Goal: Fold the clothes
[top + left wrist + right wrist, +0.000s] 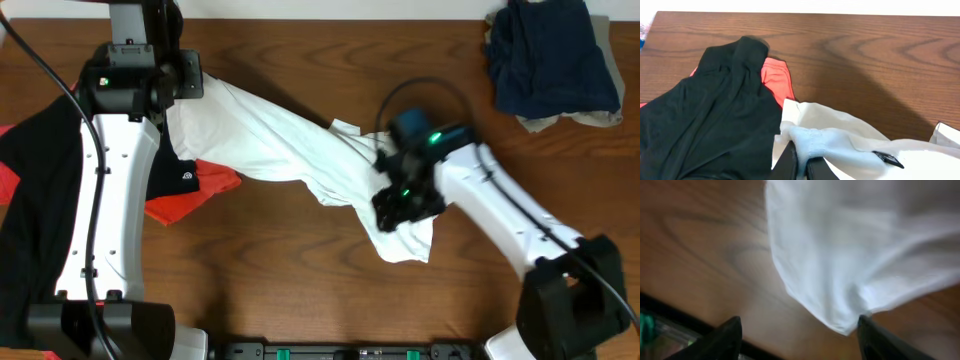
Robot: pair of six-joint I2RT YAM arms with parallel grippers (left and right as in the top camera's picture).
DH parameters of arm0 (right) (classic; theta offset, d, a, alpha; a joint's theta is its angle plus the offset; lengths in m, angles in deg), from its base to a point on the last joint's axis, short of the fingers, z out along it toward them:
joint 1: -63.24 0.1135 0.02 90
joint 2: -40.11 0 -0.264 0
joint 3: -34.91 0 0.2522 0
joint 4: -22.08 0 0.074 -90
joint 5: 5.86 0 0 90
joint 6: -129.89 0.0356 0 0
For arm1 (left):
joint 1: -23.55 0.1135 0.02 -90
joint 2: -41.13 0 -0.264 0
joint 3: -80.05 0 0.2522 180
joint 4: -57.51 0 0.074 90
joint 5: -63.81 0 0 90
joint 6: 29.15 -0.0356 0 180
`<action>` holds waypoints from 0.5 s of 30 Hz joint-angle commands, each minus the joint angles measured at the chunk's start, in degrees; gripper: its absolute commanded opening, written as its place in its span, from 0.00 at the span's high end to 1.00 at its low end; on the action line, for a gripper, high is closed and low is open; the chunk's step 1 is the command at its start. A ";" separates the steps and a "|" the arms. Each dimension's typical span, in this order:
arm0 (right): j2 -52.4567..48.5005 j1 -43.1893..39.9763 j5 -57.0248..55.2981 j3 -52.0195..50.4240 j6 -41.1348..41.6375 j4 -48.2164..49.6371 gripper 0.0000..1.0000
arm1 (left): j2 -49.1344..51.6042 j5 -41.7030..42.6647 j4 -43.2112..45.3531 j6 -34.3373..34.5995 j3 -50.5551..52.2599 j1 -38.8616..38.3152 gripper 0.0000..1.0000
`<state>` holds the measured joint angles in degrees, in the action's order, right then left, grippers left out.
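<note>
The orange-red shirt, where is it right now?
Overhead view, left side of the table: the orange-red shirt pokes out from under the black shirt, next to the stretched white shirt.

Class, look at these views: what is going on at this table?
Two robot arms are handling a white T-shirt lying rumpled across the wooden table. The left gripper is shut on one end, beside a black T-shirt and an orange-red one. The right gripper is open at the other end, holding nothing. The white shirt is not folded yet.
</note>
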<state>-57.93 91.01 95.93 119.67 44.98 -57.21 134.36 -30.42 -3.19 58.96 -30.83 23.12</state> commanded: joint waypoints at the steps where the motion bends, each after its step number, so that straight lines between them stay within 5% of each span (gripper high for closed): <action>1: -0.11 3.85 -1.90 -5.18 6.29 3.91 0.27 | -0.31 0.37 0.11 0.26 -0.92 0.37 0.94; 15: -0.17 12.15 -19.54 -18.49 24.04 13.29 0.13 | -0.31 0.37 -0.44 0.26 -0.81 0.37 0.94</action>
<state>-57.93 102.61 82.07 102.86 63.51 -45.81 134.36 -30.18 -3.63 58.96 -30.83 23.12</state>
